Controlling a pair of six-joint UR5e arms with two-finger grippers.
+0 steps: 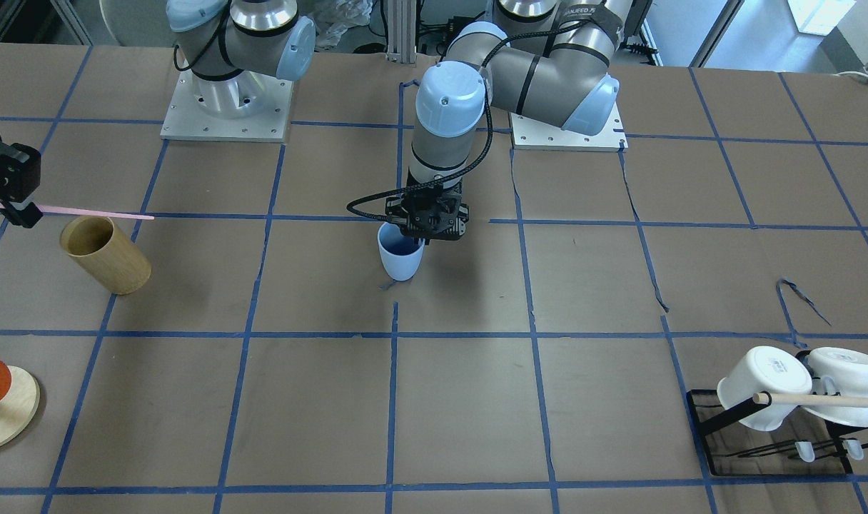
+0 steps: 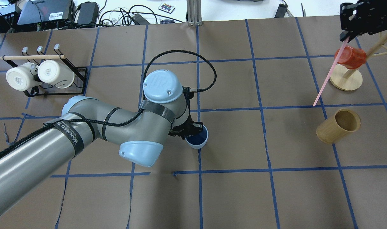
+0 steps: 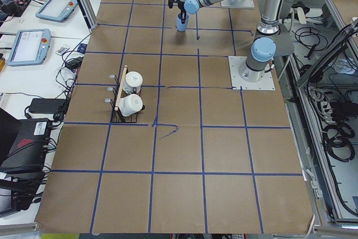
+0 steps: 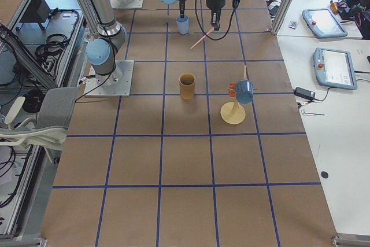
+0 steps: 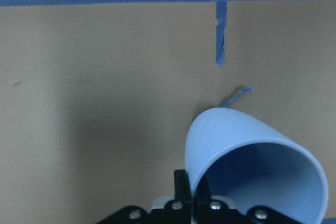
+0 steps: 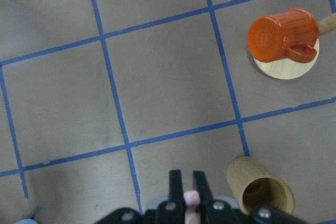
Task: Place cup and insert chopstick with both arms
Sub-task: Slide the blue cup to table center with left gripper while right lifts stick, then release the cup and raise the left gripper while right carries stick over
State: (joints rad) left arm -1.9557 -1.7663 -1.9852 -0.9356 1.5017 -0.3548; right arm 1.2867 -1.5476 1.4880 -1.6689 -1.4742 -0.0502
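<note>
The light blue cup (image 1: 400, 257) is upright at the middle of the table, also seen from overhead (image 2: 197, 137). My left gripper (image 1: 421, 239) comes down from above and is shut on its rim, one finger inside and one outside; the left wrist view shows the cup (image 5: 247, 145) pinched at the rim. I cannot tell whether its base touches the paper. My right gripper (image 1: 21, 208) is far off at the table's side, raised, shut on the pink chopstick (image 1: 91, 213). The chopstick (image 2: 327, 76) slants out over the table, and its gripped end shows in the right wrist view (image 6: 190, 198).
A tan bamboo cup (image 2: 338, 126) stands below the chopstick's free end. An orange mug (image 2: 351, 57) hangs on a wooden stand (image 2: 346, 81) beside it. A black rack (image 2: 80, 81) with two white mugs and a wooden rod stands at the far left of the overhead view.
</note>
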